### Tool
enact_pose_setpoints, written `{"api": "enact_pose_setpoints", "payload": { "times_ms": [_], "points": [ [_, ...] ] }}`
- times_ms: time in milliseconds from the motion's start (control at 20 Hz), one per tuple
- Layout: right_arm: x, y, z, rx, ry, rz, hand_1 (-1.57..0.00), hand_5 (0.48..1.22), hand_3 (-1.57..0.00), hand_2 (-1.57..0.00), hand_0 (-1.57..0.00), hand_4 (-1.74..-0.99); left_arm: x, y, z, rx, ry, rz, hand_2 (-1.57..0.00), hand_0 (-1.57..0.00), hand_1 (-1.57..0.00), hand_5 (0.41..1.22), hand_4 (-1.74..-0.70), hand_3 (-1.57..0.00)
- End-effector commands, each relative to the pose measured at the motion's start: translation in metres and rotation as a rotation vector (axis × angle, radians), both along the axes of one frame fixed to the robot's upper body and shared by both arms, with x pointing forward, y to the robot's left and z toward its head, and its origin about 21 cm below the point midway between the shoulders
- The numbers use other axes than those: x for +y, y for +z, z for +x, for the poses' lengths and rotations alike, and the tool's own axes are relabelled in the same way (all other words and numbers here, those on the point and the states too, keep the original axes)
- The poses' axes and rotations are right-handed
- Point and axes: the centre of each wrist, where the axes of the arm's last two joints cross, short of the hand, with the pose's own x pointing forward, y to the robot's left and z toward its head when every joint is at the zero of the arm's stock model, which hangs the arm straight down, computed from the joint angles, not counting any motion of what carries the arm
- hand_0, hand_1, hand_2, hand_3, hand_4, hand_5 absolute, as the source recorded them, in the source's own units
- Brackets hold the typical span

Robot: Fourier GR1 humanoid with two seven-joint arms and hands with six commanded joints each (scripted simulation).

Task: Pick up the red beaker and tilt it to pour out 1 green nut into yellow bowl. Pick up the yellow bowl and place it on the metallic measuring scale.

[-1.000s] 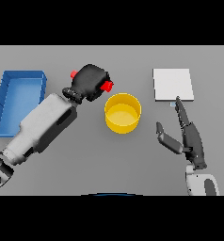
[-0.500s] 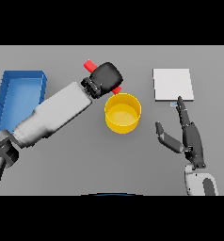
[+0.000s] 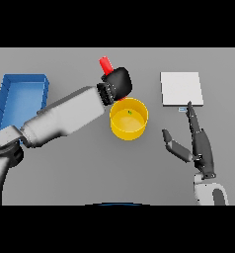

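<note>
The left robot hand [image 3: 117, 85] grips the red beaker [image 3: 105, 64] over the yellow bowl [image 3: 129, 119] — seemingly one green nut [image 3: 130, 112] inside; right robot hand [image 3: 198, 143] spread, idle.

Blue tray [image 3: 20, 81] on grey table [image 3: 80, 173]

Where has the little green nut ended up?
In the head view, the small green nut lies inside the round yellow bowl at mid-table, just below the left hand gripping the red beaker.
</note>
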Motion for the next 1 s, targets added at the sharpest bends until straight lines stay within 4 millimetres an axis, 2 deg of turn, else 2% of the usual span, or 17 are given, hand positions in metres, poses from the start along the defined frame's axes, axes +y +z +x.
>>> {"api": "enact_pose_setpoints", "payload": {
  "times_ms": [0,300,350,600,700,900,950],
  "points": [
    [0.0,-0.001,0.0,0.01,-0.004,0.002,0.0,0.626,0.0,0.0,0.0,-1.167,-0.004,0.001,-0.001,-0.025,-0.032,0.041,-1.57,-1.57,-1.57,1.221,-1.73,-1.57],
    [-0.001,0.0,0.0,-0.009,0.004,-0.025,0.0,0.632,0.0,0.0,0.0,-1.159,-0.025,0.005,-0.005,-0.123,-0.119,0.186,-1.57,-1.57,-1.57,1.221,-1.73,-1.57],
    [-0.003,0.001,-0.001,-0.01,0.003,-0.017,0.0,0.634,0.0,0.0,0.0,-1.161,-0.023,0.002,-0.004,-0.129,-0.128,0.21,-1.57,-1.57,-1.57,1.221,-1.73,-1.57],
    [0.001,0.001,0.002,-0.009,-0.013,-0.01,0.0,0.635,0.0,0.0,0.0,-1.154,-0.037,0.011,-0.009,-0.176,-0.183,0.285,-1.57,-1.57,-1.57,1.221,-1.72,-1.57],
    [0.002,0.0,0.002,-0.002,-0.008,0.003,0.0,0.636,0.0,0.0,0.0,-1.153,-0.037,0.031,-0.001,-0.2,-0.19,0.311,-1.57,-1.57,-1.57,1.221,-1.72,-1.57],
    [0.001,-0.002,0.004,-0.027,0.015,0.0,0.0,0.654,0.0,0.0,0.0,-1.154,-0.035,0.092,0.021,-0.317,-0.146,0.287,-1.57,-1.57,-1.57,1.221,-1.73,-1.57],
    [0.0,0.0,0.003,-0.035,0.018,-0.012,0.0,0.659,0.0,0.0,0.0,-1.156,-0.03,0.113,0.027,-0.336,-0.116,0.24,-1.57,-1.57,-1.57,1.221,-1.73,-1.37]
  ]
}}
